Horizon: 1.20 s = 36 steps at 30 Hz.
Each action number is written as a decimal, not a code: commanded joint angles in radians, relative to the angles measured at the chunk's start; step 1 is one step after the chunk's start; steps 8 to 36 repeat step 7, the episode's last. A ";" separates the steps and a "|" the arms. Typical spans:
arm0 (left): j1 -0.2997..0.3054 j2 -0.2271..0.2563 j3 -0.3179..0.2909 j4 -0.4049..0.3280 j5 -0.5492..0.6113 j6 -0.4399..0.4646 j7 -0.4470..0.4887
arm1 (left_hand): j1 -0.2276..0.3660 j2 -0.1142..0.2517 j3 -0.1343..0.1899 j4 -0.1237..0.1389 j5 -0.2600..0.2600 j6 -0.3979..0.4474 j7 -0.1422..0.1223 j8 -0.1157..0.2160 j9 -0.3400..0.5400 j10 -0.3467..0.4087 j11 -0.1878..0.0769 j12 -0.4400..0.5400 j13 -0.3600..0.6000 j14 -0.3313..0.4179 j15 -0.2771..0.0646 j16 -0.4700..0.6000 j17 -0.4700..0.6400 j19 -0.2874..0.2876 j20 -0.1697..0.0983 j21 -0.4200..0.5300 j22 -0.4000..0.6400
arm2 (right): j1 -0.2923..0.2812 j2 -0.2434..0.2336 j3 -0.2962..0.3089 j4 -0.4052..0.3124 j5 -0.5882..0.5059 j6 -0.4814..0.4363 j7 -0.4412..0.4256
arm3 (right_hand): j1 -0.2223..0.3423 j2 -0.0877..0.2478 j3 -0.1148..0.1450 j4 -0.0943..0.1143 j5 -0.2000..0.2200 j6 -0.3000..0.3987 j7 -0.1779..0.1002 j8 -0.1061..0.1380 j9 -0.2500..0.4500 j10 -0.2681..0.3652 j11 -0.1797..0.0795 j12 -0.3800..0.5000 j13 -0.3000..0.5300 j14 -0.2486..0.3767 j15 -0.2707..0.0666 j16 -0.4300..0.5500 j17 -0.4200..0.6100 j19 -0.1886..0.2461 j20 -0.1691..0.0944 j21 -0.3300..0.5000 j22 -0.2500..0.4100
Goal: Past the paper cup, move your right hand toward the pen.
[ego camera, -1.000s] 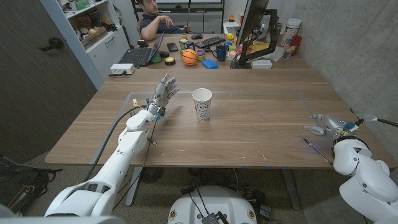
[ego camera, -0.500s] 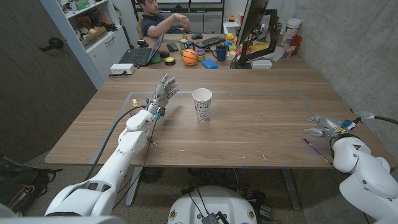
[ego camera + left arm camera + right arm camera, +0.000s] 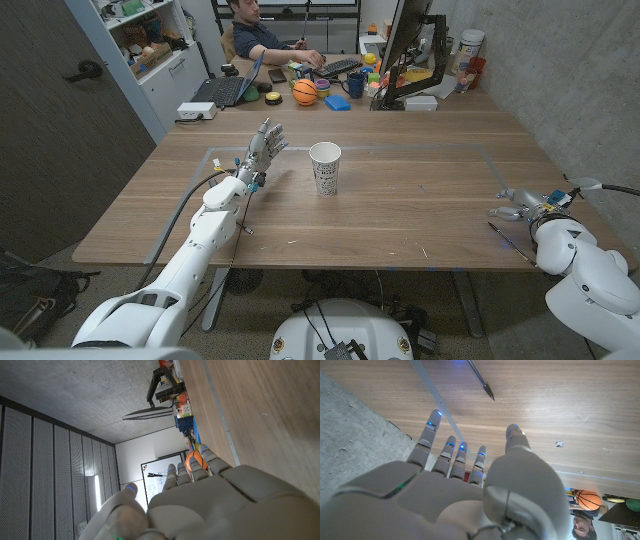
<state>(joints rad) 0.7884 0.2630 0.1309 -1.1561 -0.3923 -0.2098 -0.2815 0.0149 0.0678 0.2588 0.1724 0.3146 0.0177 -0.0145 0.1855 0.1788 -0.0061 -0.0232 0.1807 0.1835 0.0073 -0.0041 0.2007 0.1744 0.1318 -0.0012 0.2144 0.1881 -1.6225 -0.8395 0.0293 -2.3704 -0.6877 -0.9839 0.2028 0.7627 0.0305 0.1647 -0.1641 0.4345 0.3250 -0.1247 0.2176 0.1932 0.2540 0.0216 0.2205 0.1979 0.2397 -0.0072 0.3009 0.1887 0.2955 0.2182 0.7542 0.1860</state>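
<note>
The right hand [image 3: 520,203] is seen near the right edge of the wooden desk [image 3: 400,210], its pale fingers [image 3: 431,435] spread apart and nothing held in them. The pen [image 3: 511,243] — thin, dark and straight — lies just beside that hand, toward the desk's near edge, apart from the fingertips; in the right wrist view it [image 3: 479,379] is seen on bare wood grain beyond the fingers. The paper cup [image 3: 324,168], a white tapered cylinder with dark print, stands upright near the desk's middle, well apart from the pen, with a broad stretch of smooth wood between them. The left hand [image 3: 264,146] is held open to the cup's left, fingers apart and nothing gripped.
</note>
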 commanded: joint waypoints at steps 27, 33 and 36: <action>0.016 0.003 0.002 -0.028 0.000 0.006 0.010 | -0.004 0.041 -0.007 -0.003 0.008 -0.003 0.000 0.005 0.004 0.003 -0.004 0.004 0.002 -0.003 -0.006 0.003 0.005 0.010 -0.002 -0.002 0.006 | -0.016 -0.032 0.006 -0.008 0.061 -0.018 -0.056 | 0.015 0.006 0.010 0.008 -0.014 0.015 -0.001 -0.001 0.004 0.001 0.005 0.000 0.006 0.002 0.005 -0.007 0.004 -0.006 -0.001 -0.005 0.002; 0.016 0.003 0.002 -0.028 0.000 0.006 0.010 | -0.004 0.041 -0.007 -0.003 0.008 -0.003 0.000 0.005 0.004 0.003 -0.004 0.004 0.002 -0.003 -0.006 0.003 0.005 0.010 -0.002 -0.002 0.006 | -0.016 -0.032 0.006 -0.008 0.061 -0.018 -0.056 | 0.015 0.006 0.010 0.008 -0.014 0.015 -0.001 -0.001 0.004 0.001 0.005 0.000 0.006 0.002 0.005 -0.007 0.004 -0.006 -0.001 -0.005 0.002; 0.016 0.003 0.002 -0.028 0.000 0.006 0.010 | -0.004 0.041 -0.007 -0.003 0.008 -0.003 0.000 0.005 0.004 0.003 -0.004 0.004 0.002 -0.003 -0.006 0.003 0.005 0.010 -0.002 -0.002 0.006 | -0.016 -0.032 0.006 -0.008 0.061 -0.018 -0.056 | 0.015 0.006 0.010 0.008 -0.014 0.015 -0.001 -0.001 0.004 0.001 0.005 0.000 0.006 0.002 0.005 -0.007 0.004 -0.006 -0.001 -0.005 0.002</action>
